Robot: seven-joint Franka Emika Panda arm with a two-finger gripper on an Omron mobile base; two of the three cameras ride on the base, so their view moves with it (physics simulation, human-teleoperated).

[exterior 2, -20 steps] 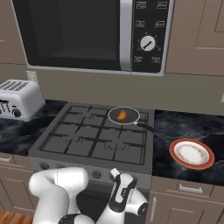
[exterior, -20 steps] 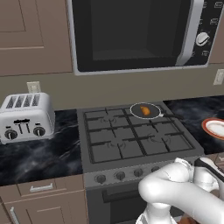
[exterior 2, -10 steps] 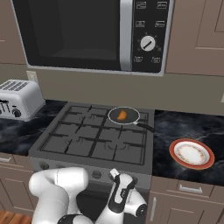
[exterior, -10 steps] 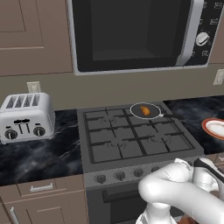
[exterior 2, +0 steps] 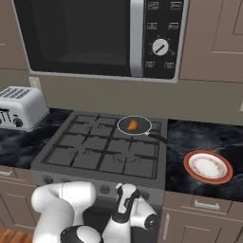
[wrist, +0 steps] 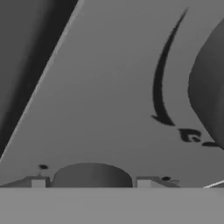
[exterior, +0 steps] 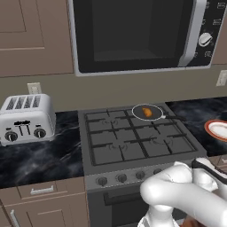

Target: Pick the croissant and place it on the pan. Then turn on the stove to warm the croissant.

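the arm folds low, elbow at 7 o'clock in the right base view; gripper (exterior 2: 127,192) points up toward 12, jaw gap unclear.

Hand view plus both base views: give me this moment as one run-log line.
croissant: small orange-brown pastry in small round dark frying pan | pan: rear right burner, grey gas cooktop | arm: low at knob row | jaws: around a grey knob

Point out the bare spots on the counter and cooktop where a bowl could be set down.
Free: dark counter between the toaster and the stove; the grates in front of and left of the pan; counter between the stove and the plate. Crowded: the back right burner, where the pan holds the croissant.
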